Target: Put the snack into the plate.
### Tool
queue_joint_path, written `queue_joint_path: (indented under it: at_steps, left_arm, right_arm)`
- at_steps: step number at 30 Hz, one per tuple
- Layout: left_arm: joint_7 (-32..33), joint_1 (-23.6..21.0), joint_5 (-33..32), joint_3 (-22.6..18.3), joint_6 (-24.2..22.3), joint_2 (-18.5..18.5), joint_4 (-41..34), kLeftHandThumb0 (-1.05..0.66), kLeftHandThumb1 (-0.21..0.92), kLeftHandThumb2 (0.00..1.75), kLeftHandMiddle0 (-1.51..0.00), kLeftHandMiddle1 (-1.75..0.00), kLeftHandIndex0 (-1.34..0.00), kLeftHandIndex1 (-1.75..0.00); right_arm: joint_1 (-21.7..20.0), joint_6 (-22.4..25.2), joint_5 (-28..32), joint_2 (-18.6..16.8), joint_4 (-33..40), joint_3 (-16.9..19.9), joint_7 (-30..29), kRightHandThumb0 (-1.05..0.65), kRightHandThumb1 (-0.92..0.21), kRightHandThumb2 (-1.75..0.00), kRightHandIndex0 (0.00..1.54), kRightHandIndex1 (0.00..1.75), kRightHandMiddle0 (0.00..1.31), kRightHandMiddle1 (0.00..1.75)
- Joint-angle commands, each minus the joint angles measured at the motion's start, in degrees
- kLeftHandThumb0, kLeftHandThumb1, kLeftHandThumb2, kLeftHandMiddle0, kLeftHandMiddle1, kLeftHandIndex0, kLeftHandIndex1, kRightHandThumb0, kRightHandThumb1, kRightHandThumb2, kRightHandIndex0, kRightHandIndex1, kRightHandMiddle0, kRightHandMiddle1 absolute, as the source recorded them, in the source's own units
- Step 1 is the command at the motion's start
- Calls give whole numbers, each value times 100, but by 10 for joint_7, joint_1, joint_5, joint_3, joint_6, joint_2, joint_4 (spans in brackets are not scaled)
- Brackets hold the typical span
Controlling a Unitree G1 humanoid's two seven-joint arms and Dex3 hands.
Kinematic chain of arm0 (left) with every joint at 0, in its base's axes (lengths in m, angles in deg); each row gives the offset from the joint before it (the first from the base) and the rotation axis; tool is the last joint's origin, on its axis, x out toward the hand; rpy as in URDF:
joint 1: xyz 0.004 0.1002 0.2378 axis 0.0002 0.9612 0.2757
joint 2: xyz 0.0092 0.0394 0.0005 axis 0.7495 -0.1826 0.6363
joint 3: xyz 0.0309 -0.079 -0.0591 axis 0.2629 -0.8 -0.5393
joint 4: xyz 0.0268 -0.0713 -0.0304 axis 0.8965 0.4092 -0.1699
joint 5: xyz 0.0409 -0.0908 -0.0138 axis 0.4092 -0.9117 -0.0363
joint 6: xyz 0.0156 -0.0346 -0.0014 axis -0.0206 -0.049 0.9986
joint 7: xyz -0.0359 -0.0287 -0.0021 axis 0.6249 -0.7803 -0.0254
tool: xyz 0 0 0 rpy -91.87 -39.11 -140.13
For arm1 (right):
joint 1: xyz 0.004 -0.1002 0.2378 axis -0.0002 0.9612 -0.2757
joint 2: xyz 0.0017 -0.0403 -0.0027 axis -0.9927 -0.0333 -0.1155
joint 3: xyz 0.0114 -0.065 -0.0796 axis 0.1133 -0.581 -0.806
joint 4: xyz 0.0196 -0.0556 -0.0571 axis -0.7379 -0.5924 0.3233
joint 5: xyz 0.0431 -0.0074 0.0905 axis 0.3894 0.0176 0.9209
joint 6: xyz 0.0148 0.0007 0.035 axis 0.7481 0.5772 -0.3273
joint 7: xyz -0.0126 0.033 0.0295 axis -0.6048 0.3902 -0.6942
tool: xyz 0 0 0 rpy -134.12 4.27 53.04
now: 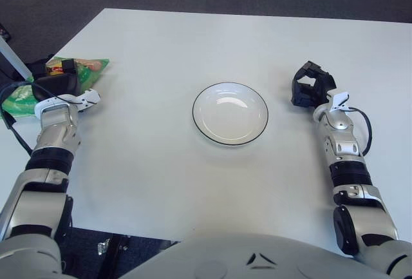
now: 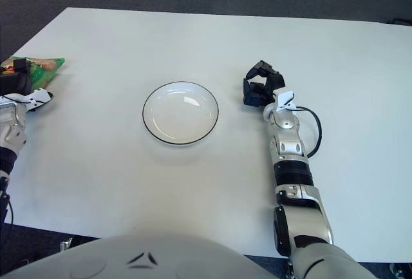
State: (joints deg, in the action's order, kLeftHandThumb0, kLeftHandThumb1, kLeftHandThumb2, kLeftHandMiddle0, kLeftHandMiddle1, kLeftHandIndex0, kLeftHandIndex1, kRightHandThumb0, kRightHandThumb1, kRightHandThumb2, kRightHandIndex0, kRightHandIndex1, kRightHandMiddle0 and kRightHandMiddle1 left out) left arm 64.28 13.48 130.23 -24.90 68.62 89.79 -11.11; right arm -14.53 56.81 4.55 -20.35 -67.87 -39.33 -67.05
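Partly hidden beneath the left robot hand (image 1: 56, 84), whose grip I cannot tell, lies the snack (image 1: 24, 97).

You look down from the robot's head through two side-by-side eyes, facing forward over the table (image 1: 161, 40); both views share the plate (image 1: 230, 113) and both forearms.
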Motion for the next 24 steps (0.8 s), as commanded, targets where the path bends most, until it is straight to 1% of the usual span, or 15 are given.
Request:
queue_joint_path:
  at_steps: [1,2,3,5,6,8,11,15,19,24]
  left_arm:
    - [125,-21,-42,7,69,-39,163,4,39,121,-50,-173,-28,-168]
    - [131,-24,-45,10,75,-38,172,3,36,125,-53,-172,-34,-171]
    - [136,-28,-47,13,81,-37,180,2,33,127,-57,-167,-39,-171]
    - [148,-34,-53,19,92,-36,193,1,21,136,-69,-153,-54,-173]
    - [154,-36,-57,21,101,-35,196,1,17,139,-73,-149,-59,-174]
    - [164,-41,-66,26,115,-33,203,1,9,146,-81,-141,-67,-174]
    - [174,-50,-78,36,127,-33,218,0,0,154,-90,-134,-75,-174]
    - [179,-57,-96,46,135,-33,228,0,-6,159,-97,-130,-79,-175]
    - [188,-63,-110,56,135,-38,226,0,-8,160,-100,-126,-80,-175]
    - [194,-64,-119,72,138,-36,223,0,-8,163,-100,-136,-75,-175]
  right_arm:
    - [48,51,-15,2,-28,-12,16,-49,-30,-134,127,175,63,175]
    - [48,52,-15,2,-27,-12,15,-49,-30,-134,127,175,63,175]
    - [48,53,-15,2,-27,-12,15,-49,-30,-134,127,175,63,175]
    - [48,54,-15,3,-27,-12,16,-49,-30,-134,127,175,63,175]
    - [48,55,-15,3,-27,-12,16,-49,-30,-134,127,175,63,175]
    - [48,55,-16,4,-26,-13,17,-49,-30,-134,127,175,63,175]
    - [48,55,-16,4,-26,-13,19,-49,-30,-134,127,175,63,175]
    - [48,52,-16,5,-26,-13,22,-49,-30,-134,128,175,63,175]
    - [49,50,-14,5,-25,-13,21,-49,-30,-134,128,175,63,175]
    - [50,53,-13,3,-22,-11,20,-49,-29,-134,128,175,64,175]
